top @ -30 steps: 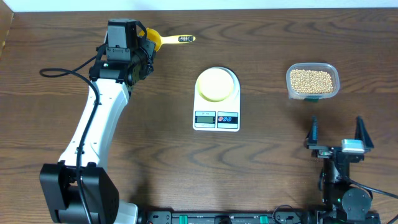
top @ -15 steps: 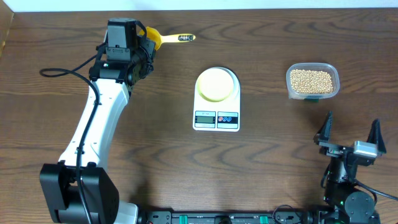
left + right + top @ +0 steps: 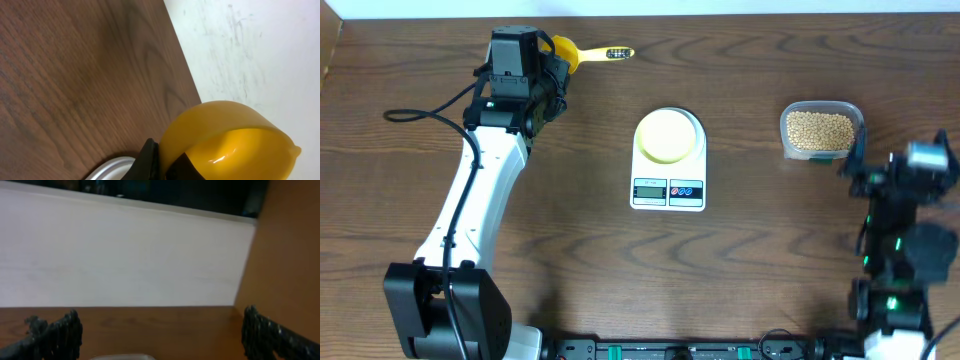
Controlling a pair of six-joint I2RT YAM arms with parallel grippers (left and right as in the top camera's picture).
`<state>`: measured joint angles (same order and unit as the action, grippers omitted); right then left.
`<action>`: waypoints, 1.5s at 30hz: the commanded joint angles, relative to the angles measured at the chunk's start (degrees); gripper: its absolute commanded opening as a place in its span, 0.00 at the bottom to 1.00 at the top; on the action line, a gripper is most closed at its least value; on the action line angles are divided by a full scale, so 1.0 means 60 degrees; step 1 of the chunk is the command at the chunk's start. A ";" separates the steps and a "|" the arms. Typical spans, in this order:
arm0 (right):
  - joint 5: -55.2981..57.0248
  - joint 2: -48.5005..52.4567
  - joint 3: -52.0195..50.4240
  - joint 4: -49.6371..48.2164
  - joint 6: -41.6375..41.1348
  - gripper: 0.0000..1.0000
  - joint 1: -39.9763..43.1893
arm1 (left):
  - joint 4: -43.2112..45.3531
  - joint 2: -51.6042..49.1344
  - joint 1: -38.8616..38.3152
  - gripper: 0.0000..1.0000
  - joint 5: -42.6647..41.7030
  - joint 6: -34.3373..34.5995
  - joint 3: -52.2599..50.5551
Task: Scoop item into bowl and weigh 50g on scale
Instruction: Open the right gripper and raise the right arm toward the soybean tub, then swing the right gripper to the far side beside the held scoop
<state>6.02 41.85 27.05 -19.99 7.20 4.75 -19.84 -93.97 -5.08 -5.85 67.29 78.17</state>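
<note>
Nearest the arm bases, the right gripper (image 3: 162, 339) is hovering over the right side of the dark wooden worktop (image 3: 580, 250), its two black fingers (image 3: 55, 336) standing wide apart with nothing between them; from overhead it is sitting just beside the near right corner of a clear plastic tub (image 3: 786, 120), and whether a finger is touching that corner cannot be told. Toward the middle of the worktop the white digital scale (image 3: 668, 190) is lying flat, its display and two coloured buttons facing the near edge; the pale-yellow bowl (image 3: 668, 136) is sitting on the scale's platform and is looking empty. Level with the bowl and well apart to the right, the tub is holding the tan beans (image 3: 820, 130), which are filling it in an even layer. Farthest back on the left, the left gripper (image 3: 552, 60) is reaching close to the far edge of the worktop, its fingers clamped tight on a bright yellow scoop (image 3: 595, 54); the cup end is sitting in the grip while the handle is pointing right; in the left wrist view the scoop's cup is showing against the wood and the white wall (image 3: 240, 50) beyond it.
</note>
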 commanded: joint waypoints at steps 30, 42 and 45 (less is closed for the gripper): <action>-0.7978 1.0320 1.0200 0.1701 -0.3716 0.99 0.0729 | 0.0182 -0.0091 -0.0004 0.08 0.0415 -0.0131 -0.0047; -0.9340 1.1661 1.0688 0.1151 -0.5359 0.99 0.0189 | 0.0182 -0.0091 -0.0007 0.08 0.0415 -0.0131 -0.0047; -0.9865 1.1956 1.0688 0.0506 -0.5635 0.99 -0.0127 | 0.0182 -0.0091 -0.0007 0.08 0.0415 -0.0131 -0.0047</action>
<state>-48.14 112.22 89.34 -15.29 -23.31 6.17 -19.03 -93.97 -5.08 -4.29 67.29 78.17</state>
